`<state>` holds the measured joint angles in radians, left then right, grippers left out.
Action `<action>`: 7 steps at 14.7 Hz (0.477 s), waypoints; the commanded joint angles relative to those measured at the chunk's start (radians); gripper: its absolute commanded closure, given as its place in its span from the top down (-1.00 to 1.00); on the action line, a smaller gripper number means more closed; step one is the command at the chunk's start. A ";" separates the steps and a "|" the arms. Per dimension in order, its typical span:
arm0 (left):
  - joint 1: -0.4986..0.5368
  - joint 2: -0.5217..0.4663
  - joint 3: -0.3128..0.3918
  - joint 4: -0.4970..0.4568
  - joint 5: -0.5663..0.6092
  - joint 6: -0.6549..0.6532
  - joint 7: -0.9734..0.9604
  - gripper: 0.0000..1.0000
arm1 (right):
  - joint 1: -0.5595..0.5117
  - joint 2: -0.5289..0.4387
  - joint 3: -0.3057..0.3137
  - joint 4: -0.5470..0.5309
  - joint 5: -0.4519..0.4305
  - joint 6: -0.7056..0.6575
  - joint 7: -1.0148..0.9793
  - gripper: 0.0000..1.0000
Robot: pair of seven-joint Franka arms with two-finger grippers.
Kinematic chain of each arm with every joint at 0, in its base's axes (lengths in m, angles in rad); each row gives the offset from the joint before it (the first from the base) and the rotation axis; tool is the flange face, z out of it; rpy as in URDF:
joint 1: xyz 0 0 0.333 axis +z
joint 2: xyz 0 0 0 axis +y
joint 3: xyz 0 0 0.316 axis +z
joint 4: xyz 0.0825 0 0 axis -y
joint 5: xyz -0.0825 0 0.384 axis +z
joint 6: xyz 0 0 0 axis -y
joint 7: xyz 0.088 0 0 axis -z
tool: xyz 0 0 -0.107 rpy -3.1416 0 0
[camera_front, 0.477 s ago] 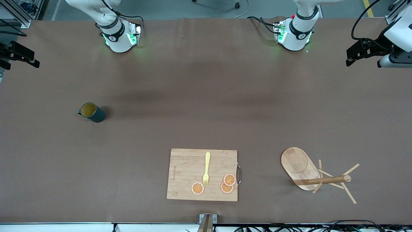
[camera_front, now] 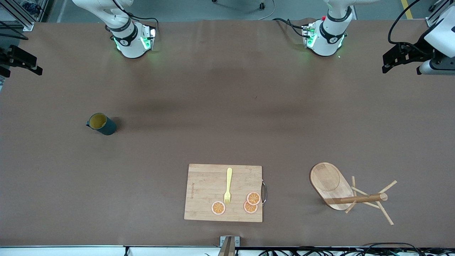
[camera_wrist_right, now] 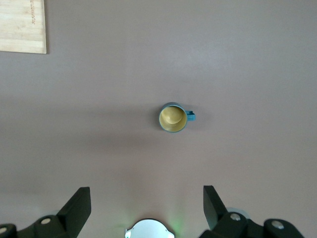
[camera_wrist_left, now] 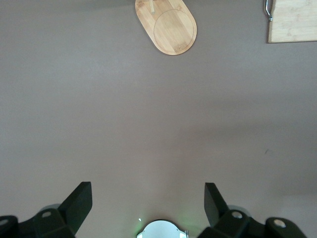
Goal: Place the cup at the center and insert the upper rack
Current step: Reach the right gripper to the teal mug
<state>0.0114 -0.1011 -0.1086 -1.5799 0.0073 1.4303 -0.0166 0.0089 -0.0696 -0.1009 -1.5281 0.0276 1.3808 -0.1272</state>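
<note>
The cup (camera_front: 101,123), dark teal with a yellow inside, stands upright toward the right arm's end of the table; it also shows in the right wrist view (camera_wrist_right: 173,118). The upper rack (camera_front: 346,192), a wooden mug tree, stands upright near the front camera toward the left arm's end; its oval base shows in the left wrist view (camera_wrist_left: 170,27). My right gripper (camera_wrist_right: 147,194) is open and empty, high over the table near its base. My left gripper (camera_wrist_left: 148,191) is open and empty, high over bare table. Both hands show at the front view's edges, the right gripper (camera_front: 37,65) and the left gripper (camera_front: 385,64).
A wooden cutting board (camera_front: 202,185) lies near the front camera, between the cup and the rack. On it are a yellow fork (camera_front: 228,185) and three orange slices (camera_front: 250,202). The two arm bases (camera_front: 131,42) stand along the table's edge farthest from the front camera.
The right hand has shifted very slightly at the front view's edge. Nothing on the table has moved.
</note>
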 commanded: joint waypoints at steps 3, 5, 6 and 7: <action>0.005 0.017 -0.002 0.026 -0.001 -0.001 0.015 1.00 | -0.013 0.203 0.006 0.023 0.037 0.138 0.001 1.00; 0.004 0.017 -0.003 0.023 0.000 -0.001 0.018 1.00 | -0.012 0.250 0.006 0.002 0.035 0.234 -0.096 1.00; 0.002 0.017 -0.003 0.023 0.000 -0.002 0.021 1.00 | -0.015 0.263 0.006 -0.021 0.035 0.256 -0.188 1.00; 0.002 0.017 -0.005 0.023 -0.001 -0.002 0.023 1.00 | -0.027 0.292 0.006 -0.053 0.035 0.285 -0.272 1.00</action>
<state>0.0113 -0.0927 -0.1093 -1.5768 0.0073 1.4308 -0.0166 0.0079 0.2034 -0.1009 -1.5444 0.0434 1.6353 -0.2629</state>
